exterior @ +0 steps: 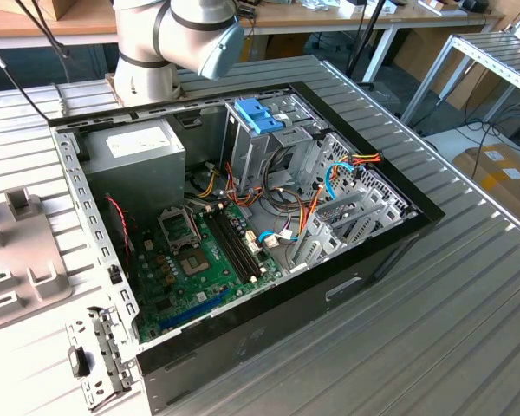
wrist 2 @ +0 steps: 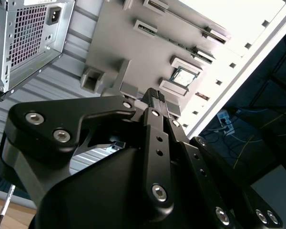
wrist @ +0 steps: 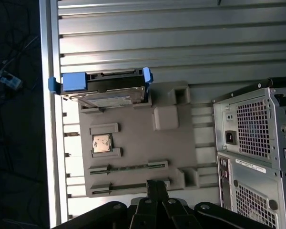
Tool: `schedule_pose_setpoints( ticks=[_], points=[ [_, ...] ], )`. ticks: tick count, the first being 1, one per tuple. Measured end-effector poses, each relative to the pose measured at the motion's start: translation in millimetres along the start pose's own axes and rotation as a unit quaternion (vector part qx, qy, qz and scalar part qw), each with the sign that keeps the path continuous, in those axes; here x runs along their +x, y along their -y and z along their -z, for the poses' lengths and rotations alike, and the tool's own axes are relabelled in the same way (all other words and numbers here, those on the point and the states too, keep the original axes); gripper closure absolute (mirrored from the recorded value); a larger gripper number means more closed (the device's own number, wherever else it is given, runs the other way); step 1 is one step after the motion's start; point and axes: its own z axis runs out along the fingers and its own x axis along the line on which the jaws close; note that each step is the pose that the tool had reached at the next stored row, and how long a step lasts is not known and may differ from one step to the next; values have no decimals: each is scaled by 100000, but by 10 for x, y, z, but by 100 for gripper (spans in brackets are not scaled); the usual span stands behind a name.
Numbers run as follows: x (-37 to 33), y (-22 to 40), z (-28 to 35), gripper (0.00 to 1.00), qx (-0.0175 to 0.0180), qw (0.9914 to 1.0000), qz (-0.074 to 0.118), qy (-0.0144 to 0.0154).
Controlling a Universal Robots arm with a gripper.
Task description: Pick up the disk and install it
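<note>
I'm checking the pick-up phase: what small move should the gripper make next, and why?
Probably travel across the grey fixture tray toward the disk. In the first wrist view the disk, in its blue carrier, lies at one end of the tray. The gripper, shut and empty, appears over the opposite end, clearly apart from it.

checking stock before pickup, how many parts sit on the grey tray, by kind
disk: 1
chip: 1
total: 2 on the tray; I cannot tell whether its two long slots hold anything
</note>
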Motion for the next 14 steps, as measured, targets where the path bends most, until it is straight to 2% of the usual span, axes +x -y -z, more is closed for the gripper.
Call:
schedule_pose_setpoints(
  ticks=[9,14],
  points=[
    [69,4,-2,89,-1,100000,-1,4],
    [104,-21,-8,89,-3,100000,-2,3]
  ],
)
